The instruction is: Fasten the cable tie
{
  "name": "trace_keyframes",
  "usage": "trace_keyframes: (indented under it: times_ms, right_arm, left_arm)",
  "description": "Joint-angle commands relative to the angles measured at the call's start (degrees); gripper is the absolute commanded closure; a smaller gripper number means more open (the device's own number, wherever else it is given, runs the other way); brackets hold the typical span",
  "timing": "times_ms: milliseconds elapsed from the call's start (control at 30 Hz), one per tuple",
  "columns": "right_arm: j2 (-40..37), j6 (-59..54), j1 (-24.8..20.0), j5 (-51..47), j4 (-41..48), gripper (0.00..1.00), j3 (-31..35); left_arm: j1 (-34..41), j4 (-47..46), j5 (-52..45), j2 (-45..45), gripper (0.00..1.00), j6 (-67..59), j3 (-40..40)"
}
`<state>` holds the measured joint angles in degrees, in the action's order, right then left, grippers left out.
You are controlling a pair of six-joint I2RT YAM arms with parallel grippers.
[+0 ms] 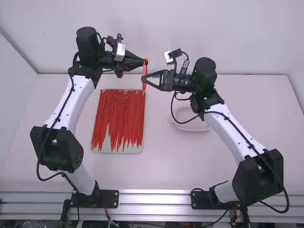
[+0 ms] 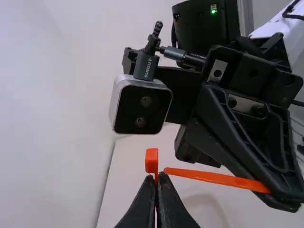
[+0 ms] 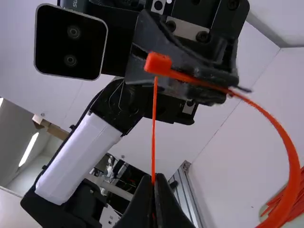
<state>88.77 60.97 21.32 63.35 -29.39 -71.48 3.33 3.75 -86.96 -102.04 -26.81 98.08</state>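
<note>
**Both grippers pinched on one tie**

The left gripper is squeezed tight on the tie just under its head. The right gripper is clamped on the thin strap. The tie sits between them, above the tray's far end. It looks light, springy and slick; best held near head and tip.

Left gripper: fingers pinched on orange tie beside its head. Strap runs across to right gripper, which carries a grey camera.
</note>
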Motion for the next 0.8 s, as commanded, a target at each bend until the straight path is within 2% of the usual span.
trace_keyframes:
  times_ms: [0,767]
  right_arm:
    - [0.0,-1.0,0.1,1.1,-0.2,1.0,0.3]
    - [0.0,-2.3,-0.9,0.9,-1.6,1.0,0.3]
  left_arm:
    - [-0.8,0.0,0.7,0.2,0.98,0.0,-0.7]
    - [-0.5,1.3,-2.8,0.2,0.98,0.1,-0.7]
